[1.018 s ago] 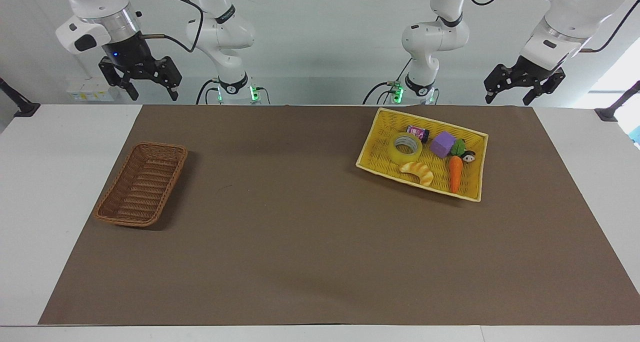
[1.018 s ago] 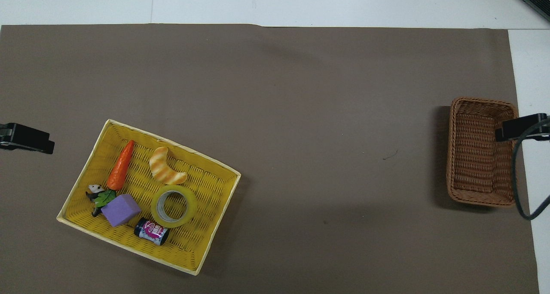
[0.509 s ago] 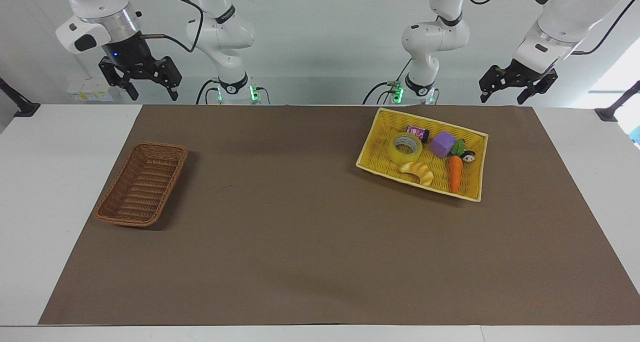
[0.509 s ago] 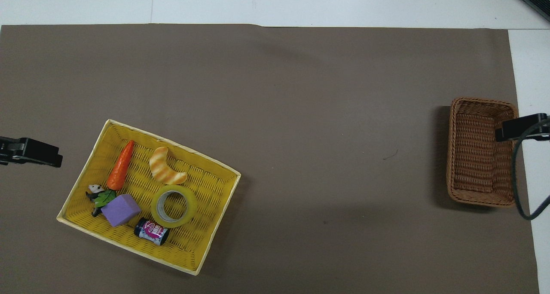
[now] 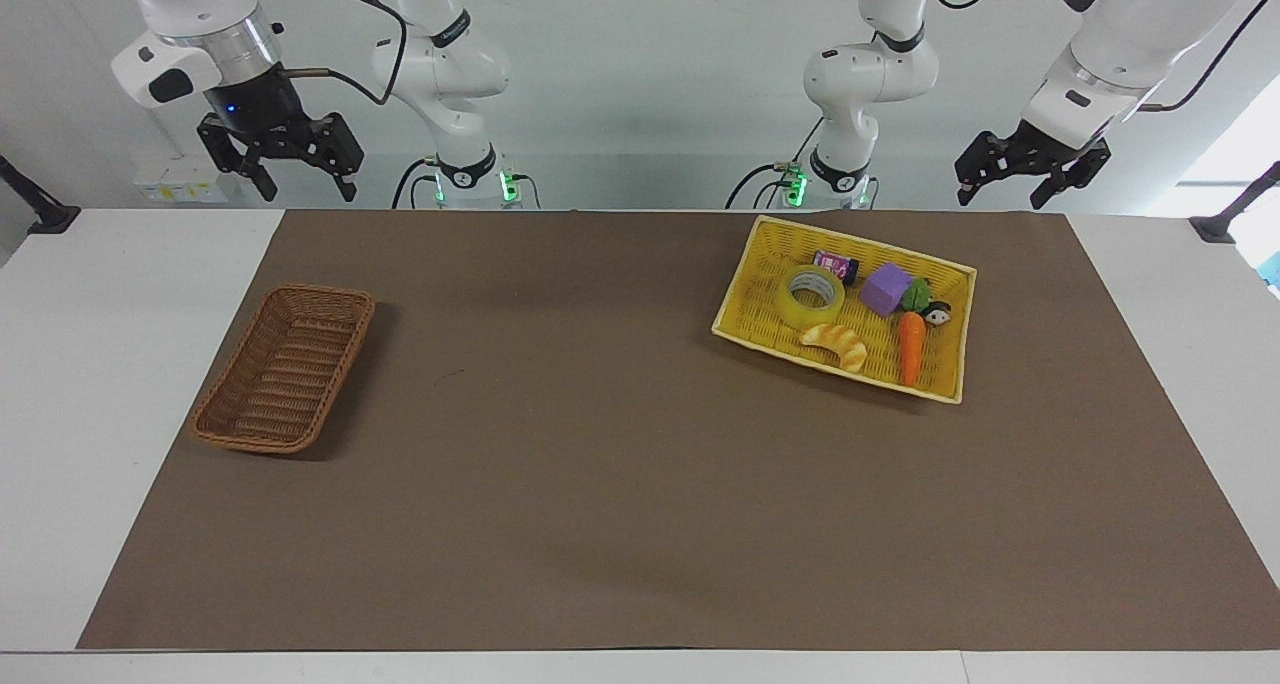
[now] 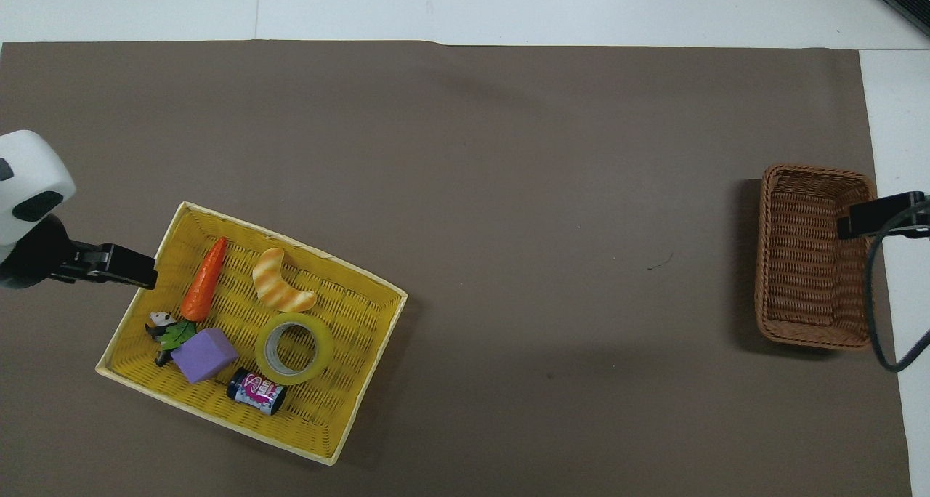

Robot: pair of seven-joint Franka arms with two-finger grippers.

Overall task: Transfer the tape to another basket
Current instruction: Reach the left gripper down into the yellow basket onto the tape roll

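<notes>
While the tape (image 5: 812, 297) lies flat in the yellow tray (image 5: 745, 299), well apart from the brown basket (image 5: 285, 366), the reach has barely begun; the left gripper (image 5: 1030, 172), jaws wide, must descend over the roll; the right gripper (image 5: 280, 159) waits, also wide.

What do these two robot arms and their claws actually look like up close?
Both arms are glossy white, built from rounded segments joined by black rings, with black cables looping off them. Each ends in a black two-finger claw: the left gripper and the right gripper. A silver collar and a small blue light sit above the right one. Green lights glow at both bases.
</notes>
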